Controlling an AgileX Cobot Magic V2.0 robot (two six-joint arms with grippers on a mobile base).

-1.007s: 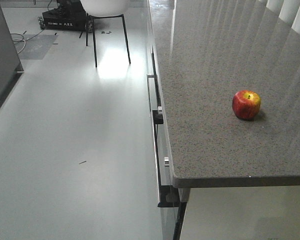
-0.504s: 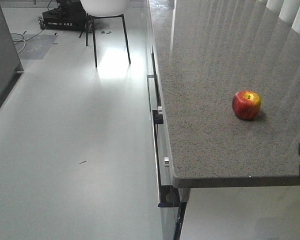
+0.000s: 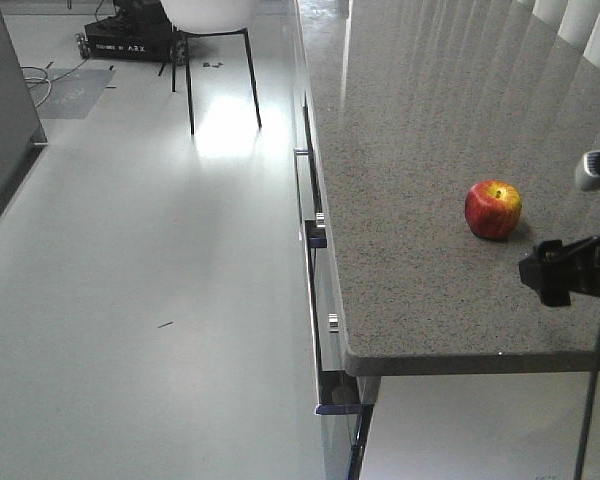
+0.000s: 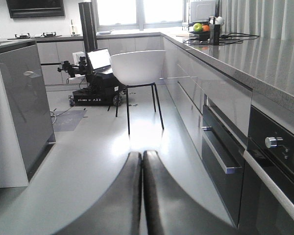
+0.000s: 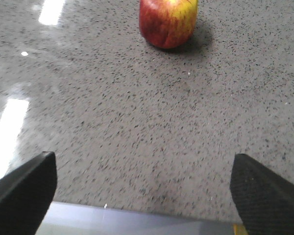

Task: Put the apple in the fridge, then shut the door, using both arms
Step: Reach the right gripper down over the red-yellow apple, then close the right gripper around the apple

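The apple (image 3: 493, 209), red with a yellow patch at the stem, sits on the speckled countertop (image 3: 420, 120) near its front right. My right gripper (image 3: 555, 272) reaches in from the right edge, just in front and to the right of the apple, not touching it. In the right wrist view it (image 5: 142, 159) is wide open over the counter's front edge, with the apple (image 5: 168, 22) ahead at the top. My left gripper (image 4: 142, 155) is shut and empty, a little above counter height. The fridge and its door are out of view.
Grey drawer fronts with bar handles (image 3: 312, 235) line the counter's side. A white chair (image 3: 215, 30) on black legs stands on the floor beyond. A dark grey cabinet block (image 3: 2, 110) stands at the left. A black wheeled base (image 3: 130, 35) is at the back.
My right gripper has come into the front view from the right and moved down to beside the apple. The apple has not moved.
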